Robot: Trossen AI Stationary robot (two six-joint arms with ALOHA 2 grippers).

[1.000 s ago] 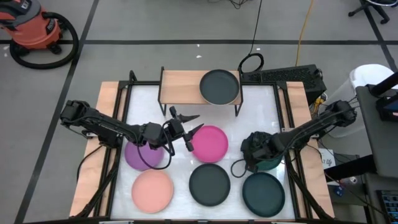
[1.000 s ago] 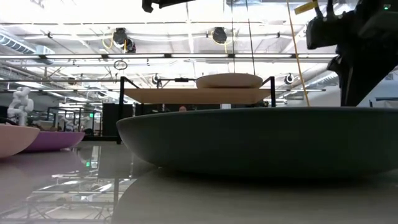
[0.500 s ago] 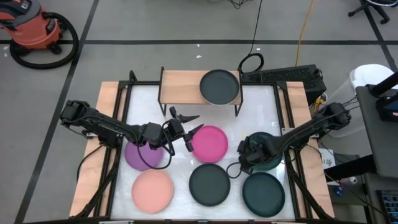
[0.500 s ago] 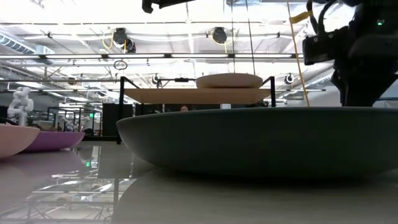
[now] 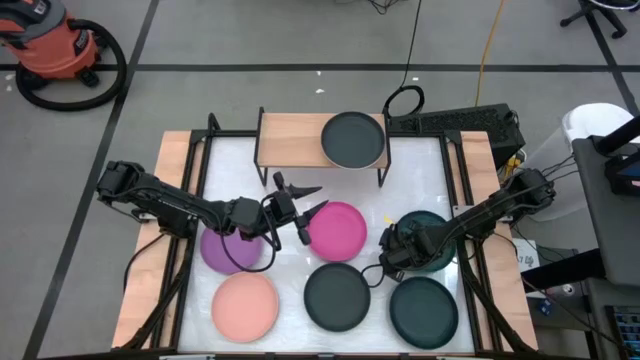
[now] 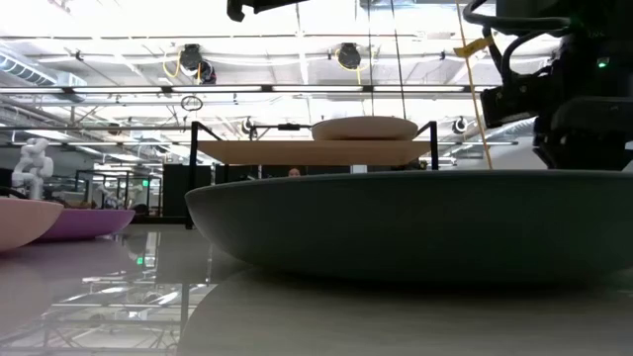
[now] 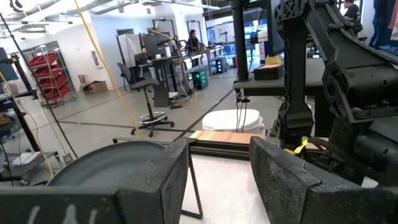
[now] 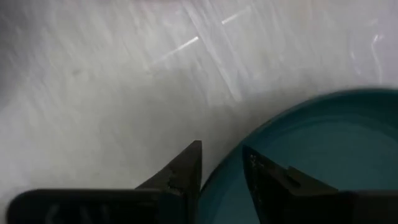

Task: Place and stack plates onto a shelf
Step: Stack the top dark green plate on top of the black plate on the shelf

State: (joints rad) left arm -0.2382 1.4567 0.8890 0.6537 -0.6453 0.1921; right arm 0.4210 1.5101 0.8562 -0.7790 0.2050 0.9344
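My right gripper (image 5: 392, 254) is low at the left rim of a dark teal plate (image 5: 428, 240) on the table's right side. It is open, and in its wrist view (image 8: 221, 152) one finger stands inside the plate (image 8: 311, 149) and one outside. My left gripper (image 5: 303, 212) hovers open between the purple plate (image 5: 232, 250) and the magenta plate (image 5: 340, 230). The shelf (image 5: 290, 140) stands at the far edge with a dark grey plate (image 5: 353, 138) on its right half. Salmon pink (image 5: 245, 306), dark grey (image 5: 337, 297) and a second teal plate (image 5: 423, 311) lie in the near row. My right gripper straddles the teal plate's left rim (image 8: 214, 179) from above, slanting down, one finger (image 8: 267, 177) over the inside and one finger (image 8: 183, 171) over the table outside. I cannot tell whether either finger touches the rim. The plate lies flat on the table.
The near-row plates lie close below the right gripper. Black frame rails (image 5: 462, 200) run along the table's left and right sides. The shelf's left half (image 5: 285, 135) is bare wood. In the low view a dark plate (image 6: 415, 222) fills the foreground before the shelf (image 6: 307, 151).
My right gripper has moved down at the teal plate's left rim, uncovering most of the plate. The plate itself has stayed in place.
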